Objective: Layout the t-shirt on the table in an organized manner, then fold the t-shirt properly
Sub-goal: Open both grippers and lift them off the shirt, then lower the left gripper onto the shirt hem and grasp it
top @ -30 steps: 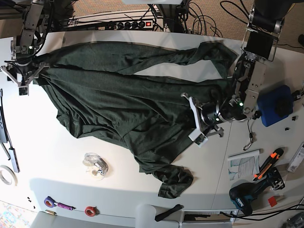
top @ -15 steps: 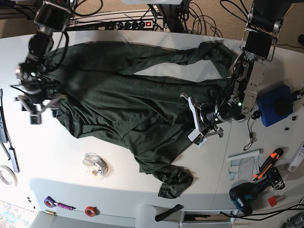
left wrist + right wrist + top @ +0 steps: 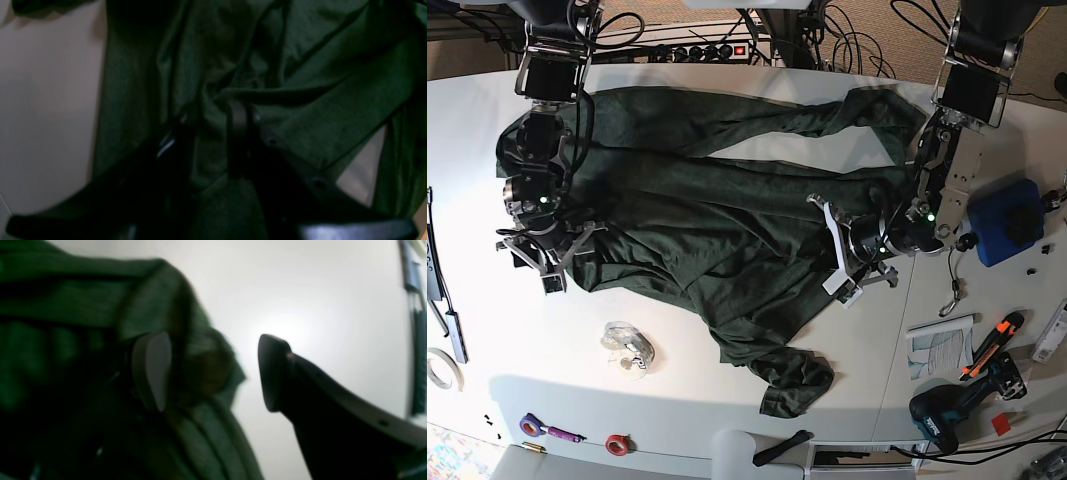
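Observation:
The dark green t-shirt (image 3: 707, 215) lies rumpled across the white table (image 3: 517, 340), one sleeve trailing toward the front edge. At the shirt's right side my left gripper (image 3: 835, 250) hovers over the cloth. The left wrist view shows its fingers (image 3: 237, 126) part open above the t-shirt (image 3: 300, 100), holding nothing. My right gripper (image 3: 547, 268) hovers over the shirt's left edge. In the right wrist view the right gripper (image 3: 213, 371) stands open, one finger (image 3: 151, 370) over the t-shirt (image 3: 83, 306), the other over bare table (image 3: 300, 290); it holds nothing.
A clear plastic item (image 3: 627, 350) and tape rolls (image 3: 617, 442) lie front left. A blue object (image 3: 1007, 222), an orange knife (image 3: 992, 345), a drill (image 3: 947, 415) and papers (image 3: 937, 345) crowd the right. Cables and a power strip (image 3: 697, 50) run along the back.
My right gripper let go of the shirt's back-left corner, opened wide and moved forward along the left edge. That corner settled onto the table. The left arm barely moved.

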Motion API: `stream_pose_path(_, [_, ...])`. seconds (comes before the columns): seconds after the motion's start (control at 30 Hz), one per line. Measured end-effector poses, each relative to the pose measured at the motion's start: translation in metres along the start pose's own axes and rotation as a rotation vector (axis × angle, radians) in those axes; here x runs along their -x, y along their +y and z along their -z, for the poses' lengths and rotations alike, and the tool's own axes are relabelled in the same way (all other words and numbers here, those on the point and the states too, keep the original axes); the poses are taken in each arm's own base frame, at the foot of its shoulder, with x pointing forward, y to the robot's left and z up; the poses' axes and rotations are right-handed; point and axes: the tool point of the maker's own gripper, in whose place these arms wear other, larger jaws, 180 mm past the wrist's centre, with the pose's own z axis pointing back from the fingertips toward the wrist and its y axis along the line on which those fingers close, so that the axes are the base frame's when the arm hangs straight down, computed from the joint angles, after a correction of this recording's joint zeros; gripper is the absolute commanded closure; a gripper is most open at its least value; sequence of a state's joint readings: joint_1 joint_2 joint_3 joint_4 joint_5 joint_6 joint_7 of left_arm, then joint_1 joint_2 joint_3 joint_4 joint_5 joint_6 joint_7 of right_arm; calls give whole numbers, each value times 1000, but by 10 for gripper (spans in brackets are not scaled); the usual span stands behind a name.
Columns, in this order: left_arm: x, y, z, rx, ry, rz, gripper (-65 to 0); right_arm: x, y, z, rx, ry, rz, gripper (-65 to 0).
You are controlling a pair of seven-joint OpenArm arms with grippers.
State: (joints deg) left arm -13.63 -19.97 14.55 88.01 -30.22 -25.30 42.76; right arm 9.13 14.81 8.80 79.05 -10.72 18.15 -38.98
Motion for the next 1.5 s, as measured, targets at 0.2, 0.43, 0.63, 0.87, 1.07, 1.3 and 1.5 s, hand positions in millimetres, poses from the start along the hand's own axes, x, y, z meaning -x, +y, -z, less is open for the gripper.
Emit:
stream_pose_path(0.2, [7,-3,1,6,11,-10,-175,3,-10,0,54,16,-20,-401])
stream_pose_path(0.43, [7,-3,1,6,11,-10,-175,6,-16,-1,85,30,-60,-397])
stream_pose_path(0.63, [7,-3,1,6,11,-10,-175,6,-22,-1,115,34,-57,0])
stream_pose_path(0.87, [-15,12,-1,-75,-96,41,-175,12,-58,-10,320,73,-44,0])
stream_pose_path(1.07, [-36,57,16,-162,-102,-28,-181,15,-61,-11,340,91,-35,0])
stream_pose_path(1.3, [-42,71,66,-42,-35,-218,-262,15,-61,-11,340,91,-36,0])
stream_pose_path(1.5, [-62,58,93,64,-46,-284,-262,16,-60,-11,333,89,-27,0])
